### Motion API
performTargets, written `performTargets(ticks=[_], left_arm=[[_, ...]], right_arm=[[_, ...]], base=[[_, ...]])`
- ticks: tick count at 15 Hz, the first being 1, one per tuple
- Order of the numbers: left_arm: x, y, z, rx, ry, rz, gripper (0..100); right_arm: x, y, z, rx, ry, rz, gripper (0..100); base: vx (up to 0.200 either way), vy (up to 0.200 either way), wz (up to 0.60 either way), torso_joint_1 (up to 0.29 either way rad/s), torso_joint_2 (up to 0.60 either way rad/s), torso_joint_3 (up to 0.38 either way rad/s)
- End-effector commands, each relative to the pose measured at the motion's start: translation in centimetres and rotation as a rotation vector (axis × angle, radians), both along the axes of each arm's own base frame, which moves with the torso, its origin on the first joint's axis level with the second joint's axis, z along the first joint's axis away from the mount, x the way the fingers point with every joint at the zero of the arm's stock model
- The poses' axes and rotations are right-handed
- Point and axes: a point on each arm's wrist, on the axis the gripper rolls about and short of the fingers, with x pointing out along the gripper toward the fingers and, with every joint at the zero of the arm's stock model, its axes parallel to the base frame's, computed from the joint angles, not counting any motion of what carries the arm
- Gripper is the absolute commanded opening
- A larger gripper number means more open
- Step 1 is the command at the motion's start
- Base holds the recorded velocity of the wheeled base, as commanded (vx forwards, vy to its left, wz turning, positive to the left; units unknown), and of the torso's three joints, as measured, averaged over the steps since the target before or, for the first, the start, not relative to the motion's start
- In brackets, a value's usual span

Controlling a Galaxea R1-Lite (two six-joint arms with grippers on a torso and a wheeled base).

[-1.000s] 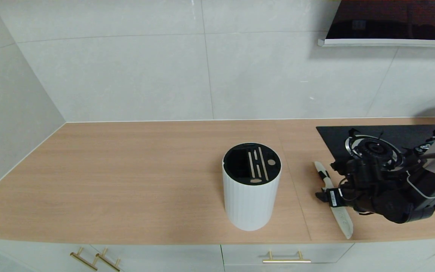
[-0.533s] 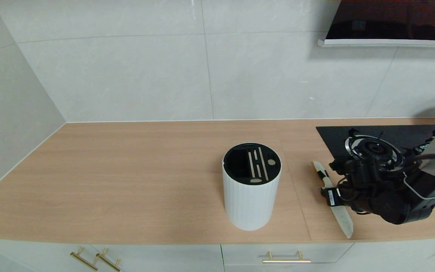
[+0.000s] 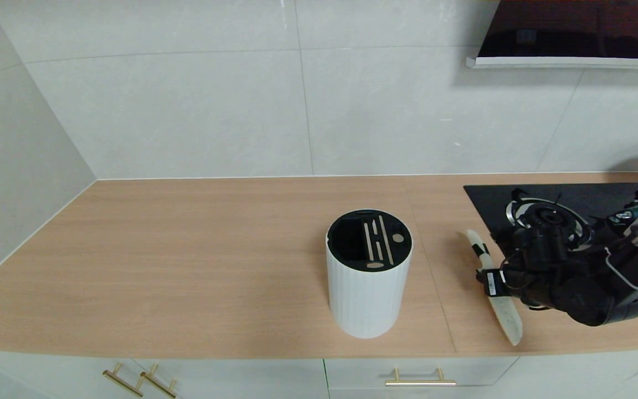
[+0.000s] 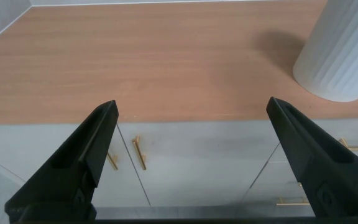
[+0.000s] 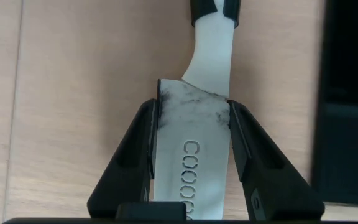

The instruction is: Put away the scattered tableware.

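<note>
My right gripper (image 5: 192,112) pinches the knife (image 5: 194,134) near the countertop's (image 3: 186,266) front right edge, hiding its middle. My left gripper (image 4: 191,107) is spread.

White ribbed holder (image 3: 368,299) with black top, cream knife (image 3: 506,317) smudged grey, wood-grain countertop (image 3: 186,266), black right end effector (image 5: 192,115)

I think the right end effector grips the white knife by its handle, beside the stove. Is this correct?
Not quite. The right end effector grips the white knife by its blade, not its handle: the right wrist view shows its fingers closed on the flat blade, the handle free beyond them. It is beside the stove.
</note>
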Motion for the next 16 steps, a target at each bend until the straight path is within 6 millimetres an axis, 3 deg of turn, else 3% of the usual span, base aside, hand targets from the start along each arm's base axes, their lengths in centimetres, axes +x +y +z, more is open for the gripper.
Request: performTargets(ticks=[1, 5, 6, 8, 10, 11, 12, 13, 14, 16], left_arm=[[0.0, 0.0, 0.0, 0.002, 0.002, 0.0, 100], [-0.1, 0.0, 0.4, 0.011, -0.014, -0.001, 100], [-0.6, 0.0, 1.8, 0.034, -0.062, -0.005, 100], [-1.1, -0.1, 7.2, 0.049, -0.082, -0.067, 100], [0.7, -0.2, 11.5, 0.046, 0.004, -0.119, 100], [3.7, -0.3, 15.6, 0.043, 0.061, -0.127, 100], [6.4, -0.3, 17.4, 0.04, 0.115, -0.128, 100], [7.9, -0.3, 18.0, 0.038, 0.147, -0.13, 100], [12.4, -0.3, 18.9, 0.033, 0.23, -0.129, 100], [18.7, -0.4, 20.0, 0.001, 0.203, -0.128, 100]], right_arm=[[-0.9, -0.1, 3.2, 0.016, -0.081, 0.002, 0], [-2.7, -0.4, 6.8, 0.032, -0.176, 0.011, 0], [-3.3, -0.4, 7.5, 0.032, -0.197, 0.012, 0], [-4.3, -0.6, 9.8, 0.032, -0.269, 0.017, 0], [-4.2, -0.5, 12.3, 0.044, -0.355, 0.025, 0], [-3.5, -0.4, 14.8, 0.052, -0.428, 0.029, 0], [-3.4, -0.4, 16.6, 0.052, -0.45, 0.032, 0], [-3.6, -0.3, 17.5, 0.046, -0.447, 0.038, 0], [-4.3, 0.7, 19.2, 0.044, -0.451, 0.083, 0], [-5.2, 2.6, 21.2, 0.069, -0.513, 0.145, 0]], base=[[0.0, 0.0, 0.0, 0.0, 0.0, 0.0], [0.0, 0.0, 0.0, 0.0, 0.0, 0.0], [0.0, 0.0, 0.0, 0.0, 0.0, 0.0], [0.0, 0.0, 0.0, 0.0, 0.0, 0.0], [0.0, 0.0, 0.0, 0.0, 0.0, 0.0], [0.0, 0.0, 0.0, 0.0, 0.0, 0.0], [0.0, 0.0, 0.0, 0.0, 0.0, 0.0], [0.0, 0.0, 0.0, 0.0, 0.0, 0.0], [0.0, 0.0, 0.0, 0.0, 0.0, 0.0], [0.0, 0.0, 0.0, 0.0, 0.0, 0.0]])
